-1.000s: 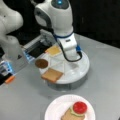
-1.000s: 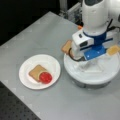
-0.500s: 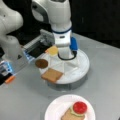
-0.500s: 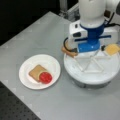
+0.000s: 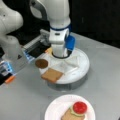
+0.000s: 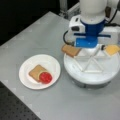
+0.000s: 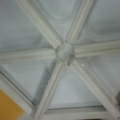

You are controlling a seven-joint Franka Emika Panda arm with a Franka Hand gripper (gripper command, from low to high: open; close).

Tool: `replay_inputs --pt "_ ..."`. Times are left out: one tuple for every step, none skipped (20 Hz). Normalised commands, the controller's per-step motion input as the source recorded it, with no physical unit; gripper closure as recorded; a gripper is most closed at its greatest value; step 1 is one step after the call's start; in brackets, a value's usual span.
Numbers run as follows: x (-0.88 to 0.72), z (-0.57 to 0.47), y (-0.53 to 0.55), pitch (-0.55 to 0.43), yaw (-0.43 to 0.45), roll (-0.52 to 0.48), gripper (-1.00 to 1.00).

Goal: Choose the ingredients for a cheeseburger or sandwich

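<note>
Your tool (image 5: 60, 55) sits low over the tray (image 5: 80, 67), by the cheese (image 6: 112, 49); I cannot tell its opening or load. The sandwich (image 6: 40, 73) so far, bread plus tomato (image 5: 79, 107), lies on the plate (image 6: 26, 82). Risks as I judge them: tool catching a divider (image 7: 47, 87); nudging the rim-perched bread (image 5: 52, 75) or patty (image 5: 41, 63) onto the desk (image 6: 37, 32).

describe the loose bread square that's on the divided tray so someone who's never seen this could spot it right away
Find the round white divided tray under the arm. On its rim nearest the paper plate lies the bread square, flat and tan. The neighbouring patty is round and dark brown; the other bread sits on the plate under a red tomato.
</note>
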Motion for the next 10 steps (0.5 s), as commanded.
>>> replay_inputs --pt "0.05 0.26 -0.08 0.150 -0.415 0.053 -1.00" --pt "0.05 0.26 -0.07 0.131 -0.414 0.032 -1.00" --pt "0.05 0.27 -0.07 0.119 -0.470 -0.004 -1.00" --pt "0.05 0.27 -0.06 0.104 -0.482 -0.016 -1.00" --pt "0.05 0.25 -0.05 0.098 -0.439 -0.019 -1.00" --pt "0.04 0.20 -0.01 0.105 -0.376 0.011 -1.00" --pt "0.04 0.23 -0.02 0.102 -0.414 0.043 -1.00" --pt "0.04 0.22 -0.01 0.099 -0.363 0.052 -1.00" --pt "0.04 0.20 -0.01 0.097 -0.312 0.055 -1.00" --pt "0.04 0.17 0.01 0.096 -0.256 0.057 -1.00"
